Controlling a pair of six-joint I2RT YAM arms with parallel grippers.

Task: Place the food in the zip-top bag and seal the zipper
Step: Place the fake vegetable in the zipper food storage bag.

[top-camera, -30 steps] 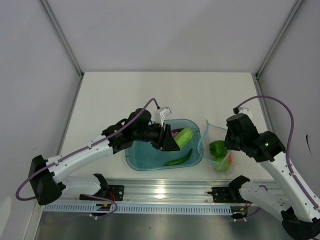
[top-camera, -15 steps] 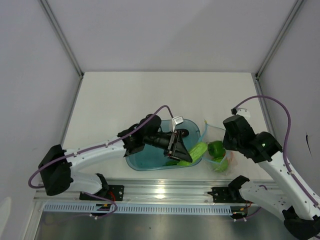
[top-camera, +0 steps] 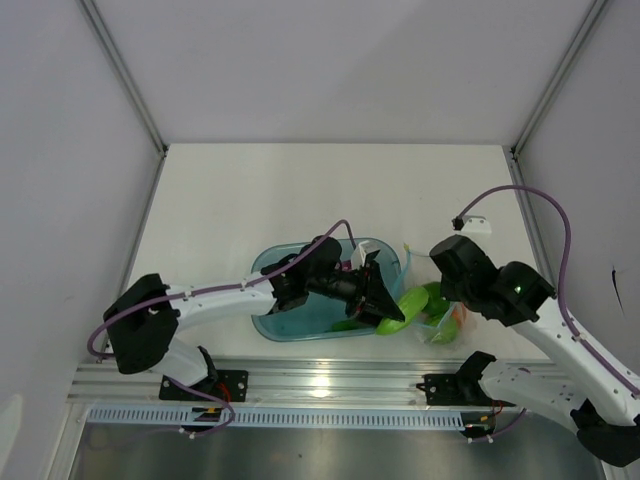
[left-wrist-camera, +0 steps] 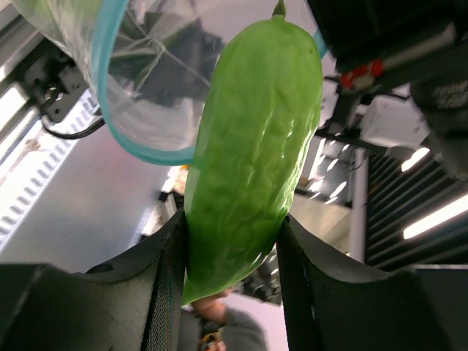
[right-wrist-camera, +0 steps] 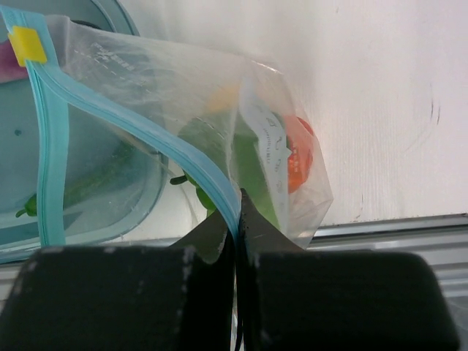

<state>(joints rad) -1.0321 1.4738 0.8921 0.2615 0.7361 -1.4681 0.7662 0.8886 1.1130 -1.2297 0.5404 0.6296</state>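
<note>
Since a second ago your left gripper (left-wrist-camera: 232, 245) has carried the one pale green cucumber (left-wrist-camera: 252, 146) rightward off the rigid blue tub (top-camera: 268, 268). The cucumber now sits at the mouth of the zip-top bag (right-wrist-camera: 168, 80), by the worktop's near edge, right of centre. The gripper's fingers clamp the lower end of the bumpy, glossy cucumber. Your right gripper (right-wrist-camera: 235, 219) pinches the teal zipper (right-wrist-camera: 55, 139) strip, jaws closed on it. At least two pieces show through the single clear, crinkled bag: a green pepper (top-camera: 434, 298) and a red tomato (right-wrist-camera: 300, 157).

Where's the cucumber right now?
Top view, right of centre: the cucumber sits in the left end effector, over the right rim of the blue tub, beside the zip-top bag.
</note>
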